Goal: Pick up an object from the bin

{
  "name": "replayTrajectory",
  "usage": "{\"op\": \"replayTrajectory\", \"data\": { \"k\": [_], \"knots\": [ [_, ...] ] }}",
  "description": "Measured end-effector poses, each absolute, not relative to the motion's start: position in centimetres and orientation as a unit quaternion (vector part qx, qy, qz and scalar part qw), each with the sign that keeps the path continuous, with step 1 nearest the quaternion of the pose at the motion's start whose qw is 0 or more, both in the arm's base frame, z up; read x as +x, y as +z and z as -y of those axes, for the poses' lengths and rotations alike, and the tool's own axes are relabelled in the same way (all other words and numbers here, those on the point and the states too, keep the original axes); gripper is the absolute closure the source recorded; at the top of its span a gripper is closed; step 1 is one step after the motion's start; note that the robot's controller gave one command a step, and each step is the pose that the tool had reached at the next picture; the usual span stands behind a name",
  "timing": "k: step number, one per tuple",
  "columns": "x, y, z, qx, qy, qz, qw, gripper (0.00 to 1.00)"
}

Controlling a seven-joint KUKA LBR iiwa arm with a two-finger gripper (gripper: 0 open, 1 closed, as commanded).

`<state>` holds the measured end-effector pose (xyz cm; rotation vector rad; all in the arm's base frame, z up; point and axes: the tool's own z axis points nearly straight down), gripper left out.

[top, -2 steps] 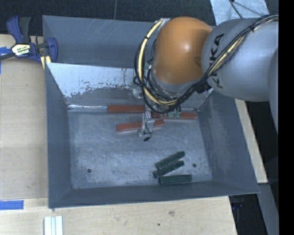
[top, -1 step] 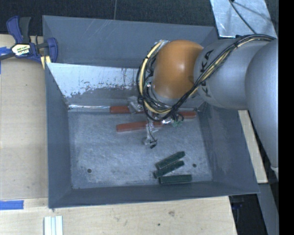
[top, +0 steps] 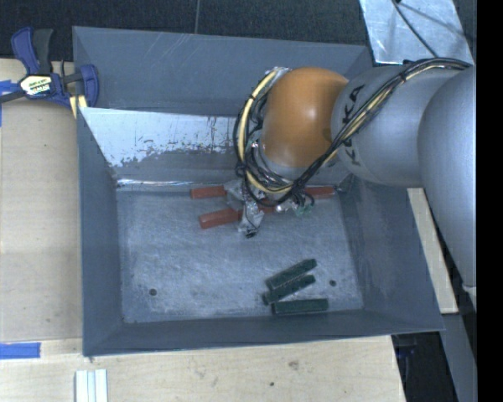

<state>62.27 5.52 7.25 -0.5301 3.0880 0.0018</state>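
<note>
Grey bin (top: 101, 249), speckled floor, dark backdrop. Tool (top: 251, 223) low beside red-brown sticks (top: 218, 219). Mostly hidden under orange cover (top: 298, 115); grip unreadable.

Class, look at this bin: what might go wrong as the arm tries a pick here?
The gripper sits at one end of a reddish-brown stick, not its middle, so a grasp there may tip it or slip. A second reddish-brown stick lies close behind, by the back wall; it may get nudged.
</note>
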Motion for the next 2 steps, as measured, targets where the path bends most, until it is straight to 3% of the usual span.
{"op": "replayTrajectory", "data": {
  "k": [1,2],
  "knots": [
    [61.4,19.4,-7.9,-0.209,0.0,-0.978,0.002,1.0],
    [60.8,23.4,-10.3,-0.054,0.0,-0.999,0.003,1.0]
  ]
}}
